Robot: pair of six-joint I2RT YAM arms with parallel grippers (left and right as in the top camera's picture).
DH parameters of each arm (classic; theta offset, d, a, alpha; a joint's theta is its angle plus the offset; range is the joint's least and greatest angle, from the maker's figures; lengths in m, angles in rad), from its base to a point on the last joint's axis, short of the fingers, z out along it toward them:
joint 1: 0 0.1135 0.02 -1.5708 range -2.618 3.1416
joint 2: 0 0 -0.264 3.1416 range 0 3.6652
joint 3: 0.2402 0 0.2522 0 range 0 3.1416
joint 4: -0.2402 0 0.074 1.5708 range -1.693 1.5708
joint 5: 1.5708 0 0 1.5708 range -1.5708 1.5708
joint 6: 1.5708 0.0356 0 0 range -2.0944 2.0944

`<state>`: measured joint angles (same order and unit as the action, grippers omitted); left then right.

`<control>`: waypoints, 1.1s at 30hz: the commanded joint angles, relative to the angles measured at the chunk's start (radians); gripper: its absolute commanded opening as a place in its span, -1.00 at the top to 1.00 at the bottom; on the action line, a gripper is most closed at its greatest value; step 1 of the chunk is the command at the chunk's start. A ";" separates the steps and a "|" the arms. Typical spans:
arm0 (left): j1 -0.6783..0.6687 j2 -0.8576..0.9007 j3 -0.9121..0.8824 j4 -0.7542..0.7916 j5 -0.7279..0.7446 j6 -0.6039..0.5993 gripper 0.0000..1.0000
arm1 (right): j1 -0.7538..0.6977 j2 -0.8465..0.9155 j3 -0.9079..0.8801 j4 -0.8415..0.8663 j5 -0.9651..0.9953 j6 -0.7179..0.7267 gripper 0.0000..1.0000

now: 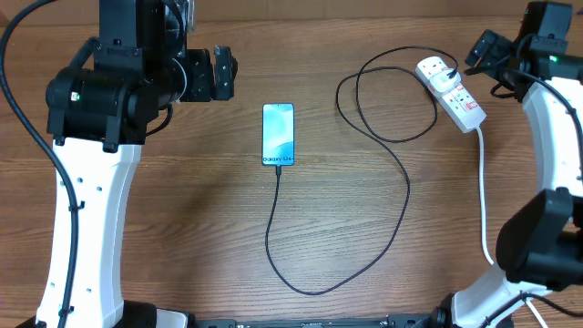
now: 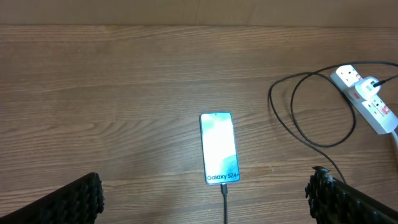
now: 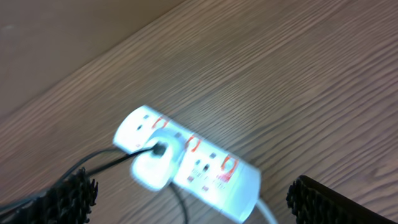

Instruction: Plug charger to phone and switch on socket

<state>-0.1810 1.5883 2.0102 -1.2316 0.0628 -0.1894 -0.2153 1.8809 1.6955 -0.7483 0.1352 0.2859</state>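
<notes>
On the wood-grain table lie phone, charger, socket.

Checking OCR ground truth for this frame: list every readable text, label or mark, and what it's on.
"Galaxy S24+": on the phone screen, at the end where the charger goes in.
Red marks on the socket: too blurred and small to read as text in any view.
No other legible text.
</notes>
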 commanded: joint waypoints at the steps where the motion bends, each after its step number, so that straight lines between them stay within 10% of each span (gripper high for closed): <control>1: 0.004 0.002 0.001 0.001 -0.015 -0.017 -1.00 | -0.005 0.026 0.019 0.029 0.135 -0.004 -1.00; 33: 0.004 0.002 0.001 0.001 -0.015 -0.017 -1.00 | -0.015 0.310 0.019 0.166 0.137 -0.240 -1.00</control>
<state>-0.1810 1.5883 2.0102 -1.2316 0.0624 -0.1894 -0.2218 2.1838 1.6958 -0.5941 0.2905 0.1116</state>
